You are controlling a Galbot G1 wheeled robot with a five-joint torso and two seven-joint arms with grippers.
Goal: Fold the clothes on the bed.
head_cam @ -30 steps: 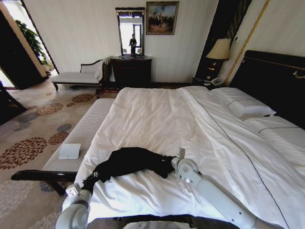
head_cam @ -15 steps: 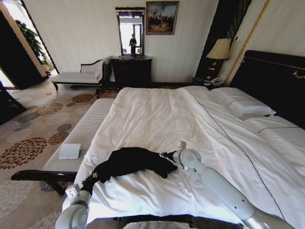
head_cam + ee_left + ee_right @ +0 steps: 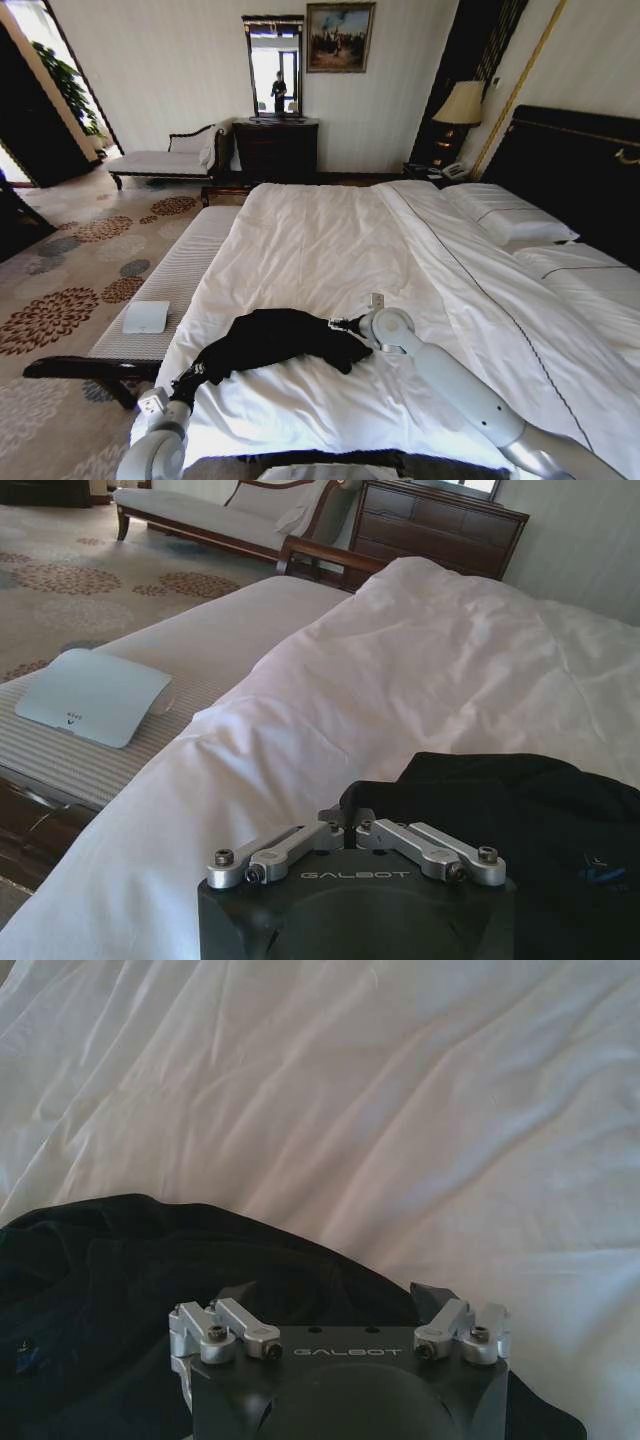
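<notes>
Fingers of left gripper (image 3: 356, 832) pinched black T-shirt (image 3: 275, 340), right gripper (image 3: 340, 1305) spread wide; shirt bunched on bed (image 3: 330, 240), folding barely begun.

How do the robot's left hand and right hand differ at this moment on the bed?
The left hand has its fingers closed together on an edge of the black T-shirt; the right hand has its fingers spread apart over the cloth. The left hand is at the shirt's end nearest the bench; the right hand is at the opposite end, farther onto the white duvet. Both sit low, at the T-shirt.
</notes>
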